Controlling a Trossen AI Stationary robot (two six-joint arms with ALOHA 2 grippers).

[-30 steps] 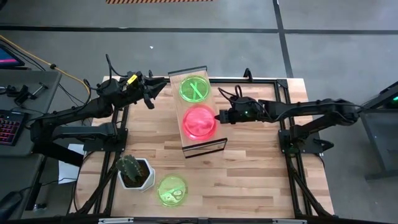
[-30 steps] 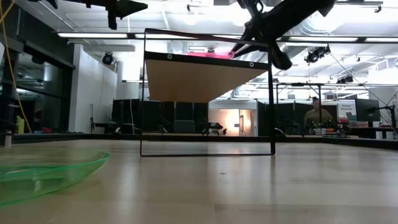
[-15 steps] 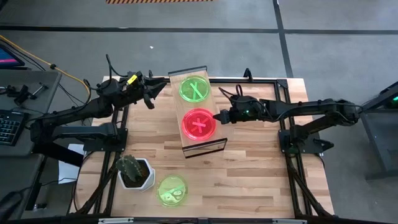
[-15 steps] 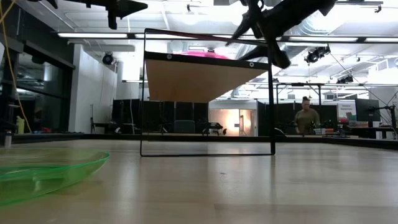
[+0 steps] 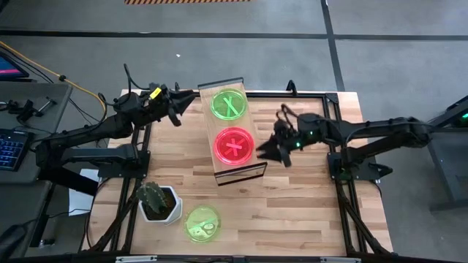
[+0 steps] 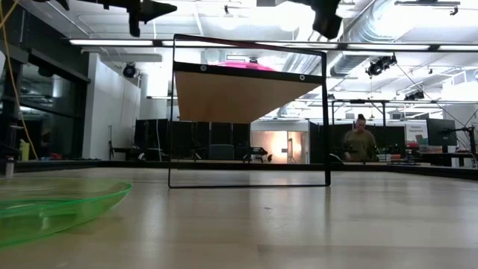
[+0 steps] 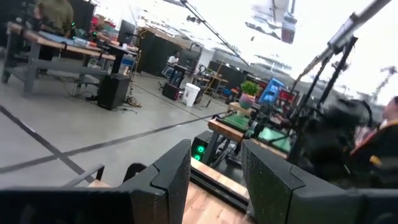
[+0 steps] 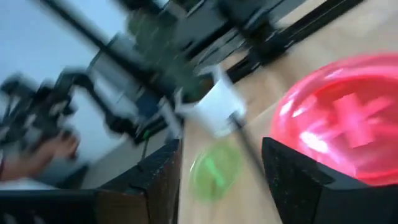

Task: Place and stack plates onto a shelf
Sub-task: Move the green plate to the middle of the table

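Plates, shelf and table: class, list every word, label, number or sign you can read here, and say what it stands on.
No readable words or numbers.
"X": a cross mark, not lettering, on the green plates stacked on the shelf.
"X": the same cross on the pink plates.
The lone green plate by the cactus bears a mark too small to read.
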